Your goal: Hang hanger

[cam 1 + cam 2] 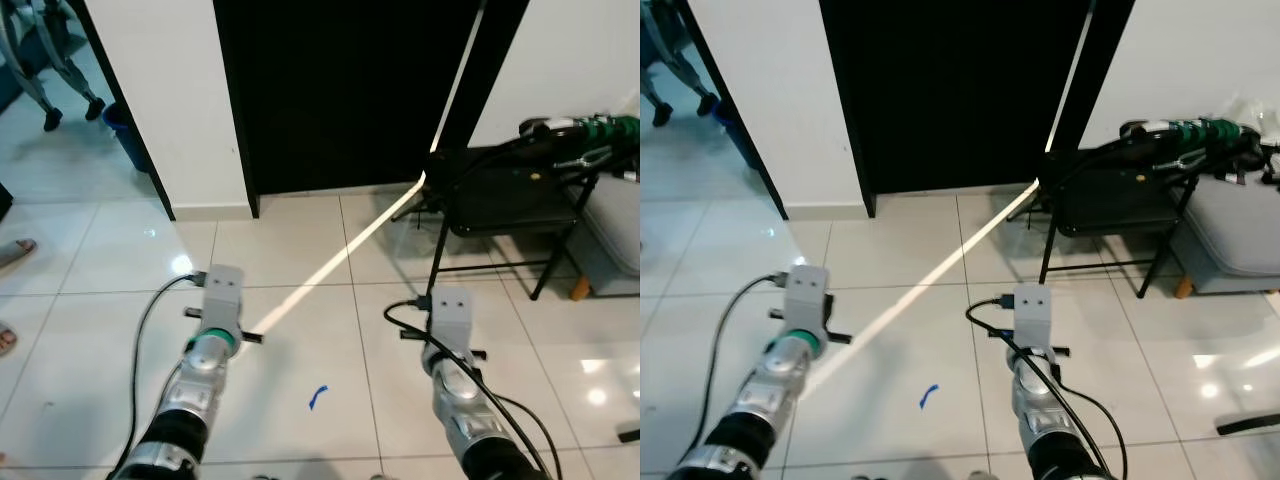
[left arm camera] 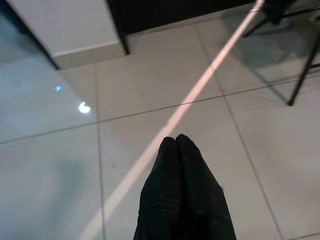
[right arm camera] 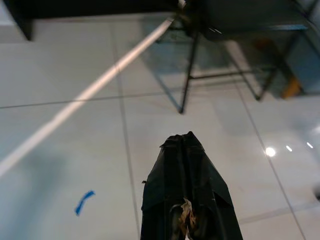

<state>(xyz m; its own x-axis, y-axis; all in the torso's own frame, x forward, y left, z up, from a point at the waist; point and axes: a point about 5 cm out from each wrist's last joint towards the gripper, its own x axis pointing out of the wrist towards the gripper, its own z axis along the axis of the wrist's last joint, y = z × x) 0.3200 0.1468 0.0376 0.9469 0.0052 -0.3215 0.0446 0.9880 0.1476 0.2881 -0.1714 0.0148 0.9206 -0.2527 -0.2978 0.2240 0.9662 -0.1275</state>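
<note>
- Robot stands on a pale tiled floor [image 1: 300, 340], facing a dark doorway [image 1: 340, 90] with white wall on either side.
- Left gripper [image 2: 176, 142] is held low over the floor – both black fingers pressed together, nothing between them.
- Right gripper [image 3: 186, 139] is likewise out in front over the tiles, fingers closed on each other and empty.
- A black folding chair [image 1: 510, 200] stands at the floor's right side, near the doorway's right edge. On top of it lies a bundle of green and dark objects [image 1: 585, 135]; some look like hanger hooks, but they are too small to call with certainty.
- The hanger itself cannot be identified for sure – if it is anywhere in sight, that bundle on the chair is the likeliest place. No rail or hook to hang it on is visible.
- A bright strip of light [image 1: 340, 260] runs diagonally across the tiles from the doorway's right edge toward the left arm.
- A small blue mark [image 1: 318, 397] sits on the floor between the two arms.
- Progress, as a judgement: nothing done yet. Left to do: reach the chair, pick a hanger, find the hanging place, hang it.
</note>
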